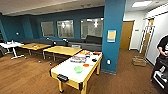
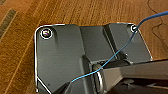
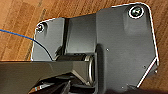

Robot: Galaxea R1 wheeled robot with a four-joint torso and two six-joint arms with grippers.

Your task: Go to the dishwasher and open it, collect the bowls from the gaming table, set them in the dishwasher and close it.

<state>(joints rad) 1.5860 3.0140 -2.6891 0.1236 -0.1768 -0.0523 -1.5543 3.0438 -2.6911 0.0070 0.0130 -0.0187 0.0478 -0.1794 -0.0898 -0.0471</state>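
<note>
Wood-plank floor (image 2: 22, 50) runs under both wrists, seen past the robot's own dark plate; whether either gripper is open, or holds anything, cannot be told. Gaming table (image 1: 66, 68), white-topped with yellow legs, stands ahead in the head view, well apart from the arms. On it: green bowl (image 1: 78, 69) near the close end, orange bowl (image 1: 86, 65) just beyond, board-game boxes (image 1: 78, 59) farther along. Bowls look to be light, stiff plastic, likely slick; a rim pinch seems the best hold. Head view alone gives table, blue pillar (image 1: 113, 35) and a person (image 1: 162, 56) at right; wrist views give floor grain and a blue cable (image 2: 120, 51).
</note>
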